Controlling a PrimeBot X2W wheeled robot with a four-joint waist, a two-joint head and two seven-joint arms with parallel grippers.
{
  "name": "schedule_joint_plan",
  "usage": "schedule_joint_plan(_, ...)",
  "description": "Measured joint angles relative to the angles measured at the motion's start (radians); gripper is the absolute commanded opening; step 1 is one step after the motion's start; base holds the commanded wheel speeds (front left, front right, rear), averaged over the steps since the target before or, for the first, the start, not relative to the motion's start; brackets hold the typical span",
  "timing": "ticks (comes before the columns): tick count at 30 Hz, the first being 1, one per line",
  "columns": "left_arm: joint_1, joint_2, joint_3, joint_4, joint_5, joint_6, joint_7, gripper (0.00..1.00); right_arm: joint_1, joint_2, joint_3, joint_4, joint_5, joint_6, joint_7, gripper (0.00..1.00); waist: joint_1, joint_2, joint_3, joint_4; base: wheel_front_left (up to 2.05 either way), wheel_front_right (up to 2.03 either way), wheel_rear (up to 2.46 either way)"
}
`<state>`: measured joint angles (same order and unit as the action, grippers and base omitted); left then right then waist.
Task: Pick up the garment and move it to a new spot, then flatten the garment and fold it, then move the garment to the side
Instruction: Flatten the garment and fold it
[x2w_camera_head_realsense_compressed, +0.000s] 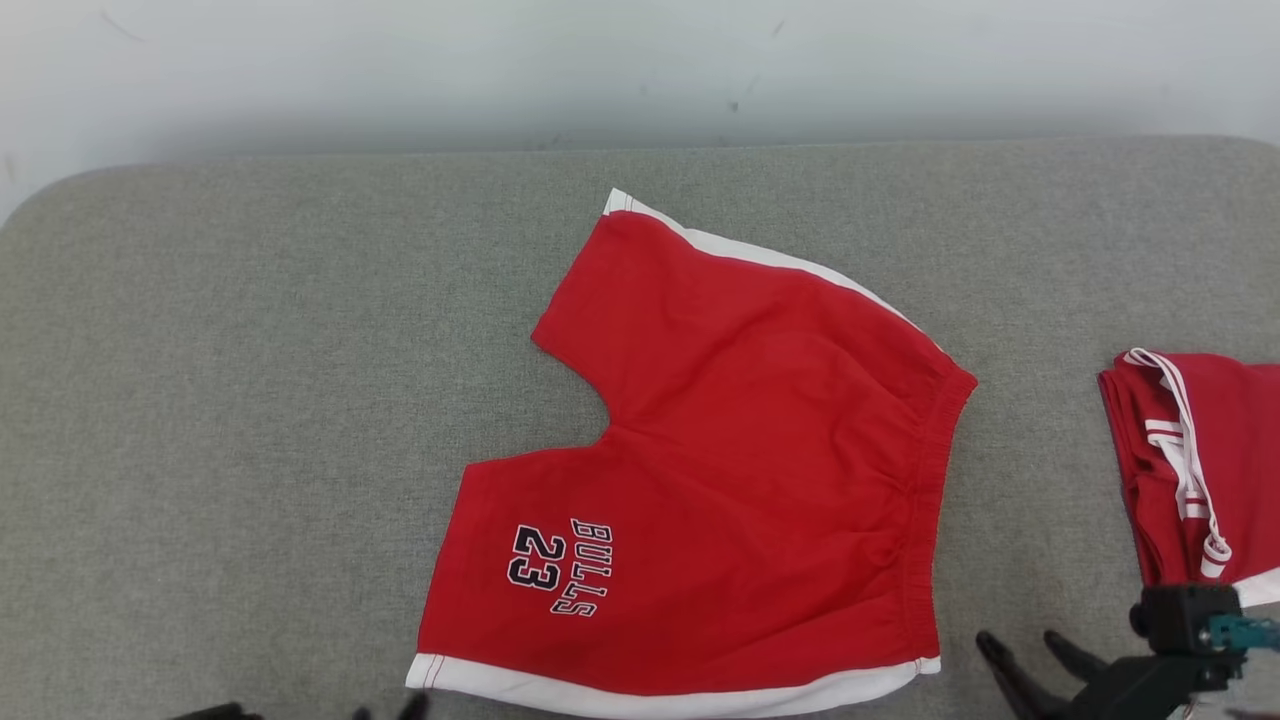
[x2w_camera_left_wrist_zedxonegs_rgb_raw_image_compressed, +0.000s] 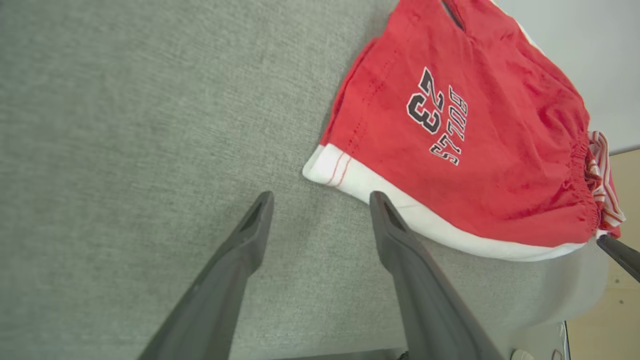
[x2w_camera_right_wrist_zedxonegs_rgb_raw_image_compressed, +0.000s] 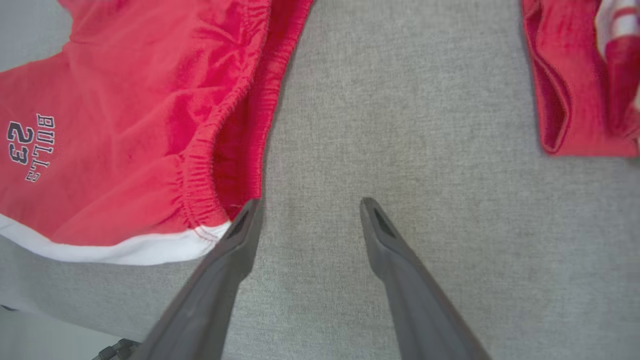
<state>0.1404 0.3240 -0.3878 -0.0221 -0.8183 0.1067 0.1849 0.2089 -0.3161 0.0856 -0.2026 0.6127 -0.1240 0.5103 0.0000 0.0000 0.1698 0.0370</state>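
Right gripper (x2w_camera_head_realsense_compressed: 1018, 640) flanks the red shorts (x2w_camera_head_realsense_compressed: 720, 470), flat on the table (x2w_camera_head_realsense_compressed: 250, 400), waistband (x2w_camera_head_realsense_compressed: 930, 500) toward it. Left gripper (x2w_camera_left_wrist_zedxonegs_rgb_raw_image_compressed: 320, 200) gapes empty just beside the leg hem (x2w_camera_left_wrist_zedxonegs_rgb_raw_image_compressed: 350, 172). From the right wrist, spread empty fingers (x2w_camera_right_wrist_zedxonegs_rgb_raw_image_compressed: 245, 225) sit beside the waistband corner.

The grey fabric-covered counter (x2w_camera_head_realsense_compressed: 250, 350) carries red Bulls 23 shorts (x2w_camera_head_realsense_compressed: 760, 450) spread flat near its centre, waistband toward 3 o'clock. A folded red-and-white garment (x2w_camera_head_realsense_compressed: 1200, 450) lies apart at 3 o'clock.
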Motion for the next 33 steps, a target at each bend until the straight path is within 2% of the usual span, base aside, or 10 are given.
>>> schedule_joint_plan(3,0.0,0.01,0.055,-0.003,0.026,0.009,-0.032,1.0,-0.027,0.003,-0.031,-0.019,-0.023,0.0,-0.025,1.0,0.0,0.0,-0.006,-0.001,0.0,0.0,0.0)
schedule_joint_plan(7,-0.044,0.016,0.122,-0.05,0.111,0.017,-0.141,1.0,-0.07,0.03,-0.069,-0.027,-0.055,-0.001,-0.078,1.0,0.0,0.0001,-0.015,0.0,0.0,0.0,0.0)
schedule_joint_plan(11,-0.102,-0.003,0.12,-0.102,0.136,0.016,-0.201,1.0,-0.097,0.076,-0.085,-0.03,-0.077,-0.001,-0.124,1.0,0.0,0.0,-0.026,0.001,0.0,0.0,0.0)
schedule_joint_plan(17,-0.179,-0.034,0.081,-0.119,0.259,0.016,-0.292,1.0,-0.158,0.146,-0.084,-0.021,-0.125,-0.005,-0.221,1.0,0.0,0.0,-0.045,-0.009,0.0,0.0,0.0)
schedule_joint_plan(24,-0.215,-0.048,0.081,-0.013,0.337,0.017,-0.337,1.0,-0.208,0.233,-0.091,0.086,-0.163,-0.005,-0.36,1.0,0.0,0.0,-0.069,-0.039,0.0,0.0,0.0)
schedule_joint_plan(28,-0.212,-0.047,0.099,0.051,0.369,0.017,-0.344,1.0,-0.234,0.238,-0.098,0.148,-0.175,-0.005,-0.424,1.0,0.0,0.0,-0.086,-0.058,0.0,0.0,0.0)
schedule_joint_plan(33,-0.19,-0.087,0.159,0.133,0.382,0.018,-0.345,1.0,-0.267,0.239,-0.075,0.211,-0.175,-0.004,-0.48,1.0,0.0,0.0,-0.114,-0.079,0.0,0.0,0.0)
